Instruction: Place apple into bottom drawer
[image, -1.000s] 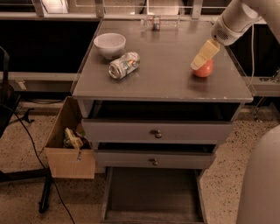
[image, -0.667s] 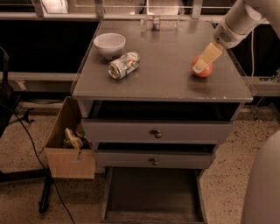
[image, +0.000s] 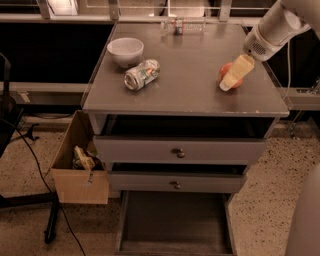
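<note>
The apple (image: 225, 71), red-orange, sits on the grey cabinet top (image: 190, 95) near its right side. My gripper (image: 233, 76), pale and pointing down-left from the white arm (image: 272, 30) at the upper right, is right at the apple and covers its middle. Whether it grips the apple cannot be made out. The bottom drawer (image: 175, 220) is pulled out at floor level under the cabinet. Its dark floor is bare.
A white bowl (image: 125, 50) and a crushed silver can (image: 142, 74) sit on the top's left half. The two upper drawers (image: 178, 153) stand slightly open. A cardboard box (image: 80, 165) with clutter stands left of the cabinet. Cables run across the floor at left.
My gripper has come down and a little right, from just above the apple to level with it. The apple, bowl and can have not moved.
</note>
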